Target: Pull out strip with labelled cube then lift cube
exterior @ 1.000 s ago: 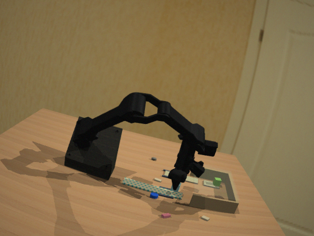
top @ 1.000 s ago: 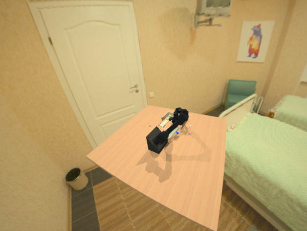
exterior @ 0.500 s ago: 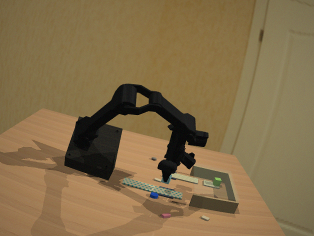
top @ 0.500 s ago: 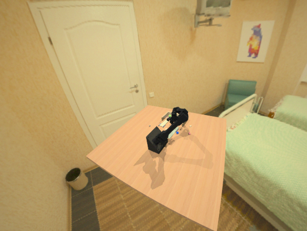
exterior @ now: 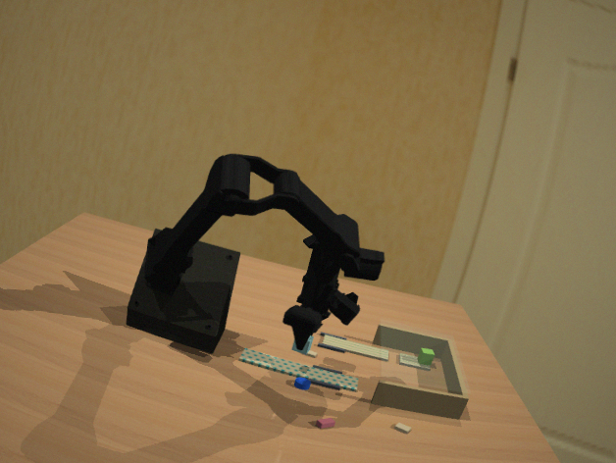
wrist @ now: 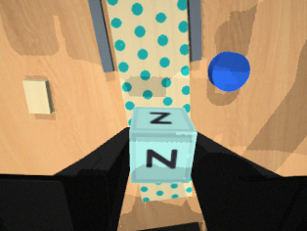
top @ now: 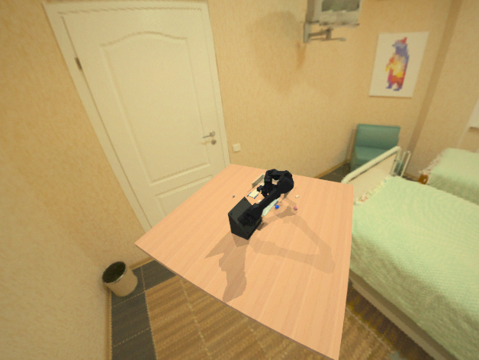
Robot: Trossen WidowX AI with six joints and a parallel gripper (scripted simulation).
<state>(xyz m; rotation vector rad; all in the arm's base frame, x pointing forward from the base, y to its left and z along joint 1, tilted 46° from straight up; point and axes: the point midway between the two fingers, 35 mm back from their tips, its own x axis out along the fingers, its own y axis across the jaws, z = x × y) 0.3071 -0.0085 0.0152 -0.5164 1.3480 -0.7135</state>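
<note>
Holding the labelled cube (exterior: 306, 345) (wrist: 162, 157) between its fingers, the hand (top: 266, 189) (exterior: 302, 343) (wrist: 158, 135) is hovering above the dotted strip (top: 269, 209) (exterior: 274, 364) (wrist: 142, 54), and you are probably looking at the final lift. The strip is lying clear of the tray (top: 257, 181) (exterior: 420, 405), so its pull is seemingly finished. What is threatening you most is a slip: the fingers are pressing only on two smooth side faces, so an uneven squeeze or a jerky rise could be letting the cube twist or drop. Dropping it could be sending it onto the strip or against the blue disc (top: 276, 207) (exterior: 302, 383) (wrist: 229, 71) on the near side. Swinging low toward the right could be knocking the tray wall or the green cube (exterior: 426, 355) inside.

You are seeing a pale aqua, glassy-looking cube showing a dark N on two faces. The strip is running long, flat and thin, its cream surface carrying teal dots, with slim blue-grey rails (exterior: 327, 369) (wrist: 196, 31) flanking it. Beyond it, a finely striped strip (exterior: 354, 346) is stopping short of the separate piece (exterior: 414, 361) under the green cube. The worktop (top: 294, 286) (exterior: 238, 433) (wrist: 274, 29) is showing pinkish wood grain.
</note>
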